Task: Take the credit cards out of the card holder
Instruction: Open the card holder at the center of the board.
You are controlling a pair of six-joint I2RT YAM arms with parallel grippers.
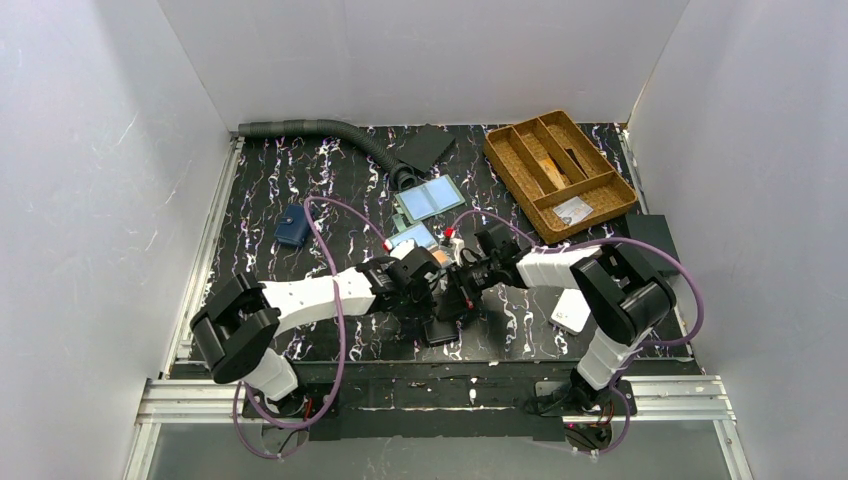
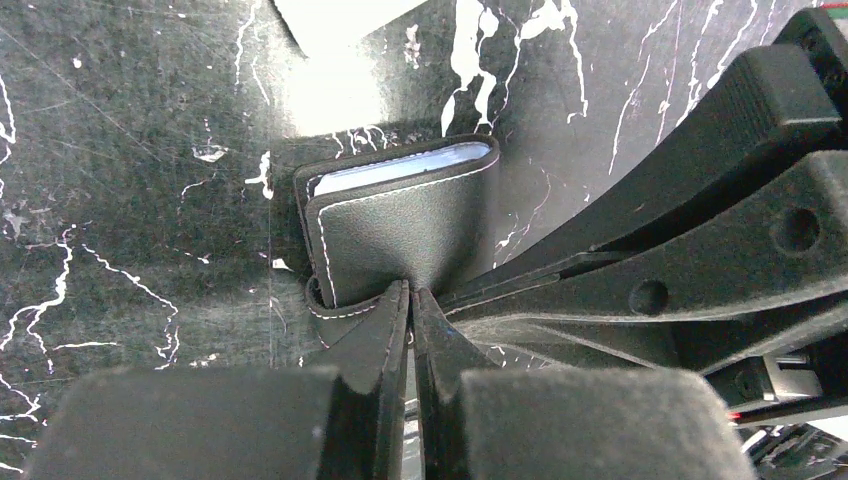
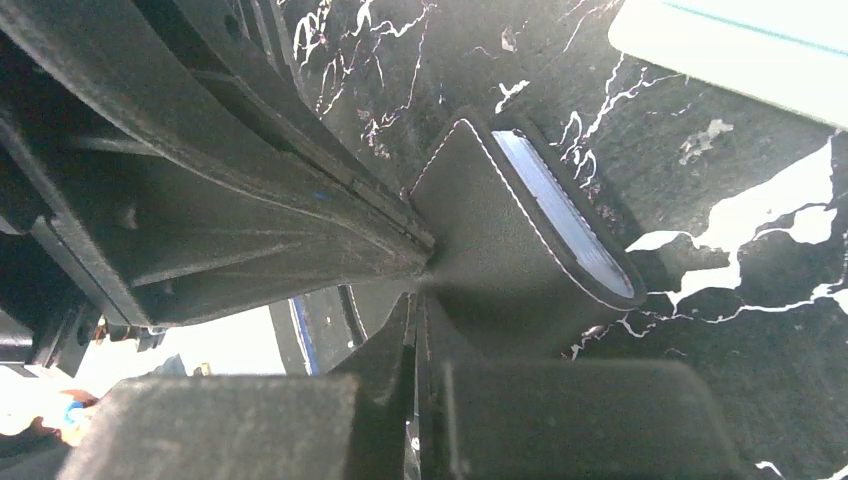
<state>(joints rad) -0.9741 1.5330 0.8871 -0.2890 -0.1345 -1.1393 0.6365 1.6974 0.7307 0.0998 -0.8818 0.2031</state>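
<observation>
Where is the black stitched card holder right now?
The card holder is at the table's near centre in the top view, pinched between the left hand and right hand.

We see white shells on left arm [image 1: 305, 298] and right arm [image 1: 548, 268], bulky black joint housings, purple cables [image 1: 338, 300] looping along each — left gripper [image 2: 410, 295] matte black, fuzzy finger blocks.

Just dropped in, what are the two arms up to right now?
Both arms are working on a black stitched card holder. The left gripper and the right gripper are each shut on its leather, their tips close together. Pale card edges show in its open pocket, and no card is out of it yet. A grey-green bifold showing blue and orange cards lies just behind, with no gripper on it.
</observation>
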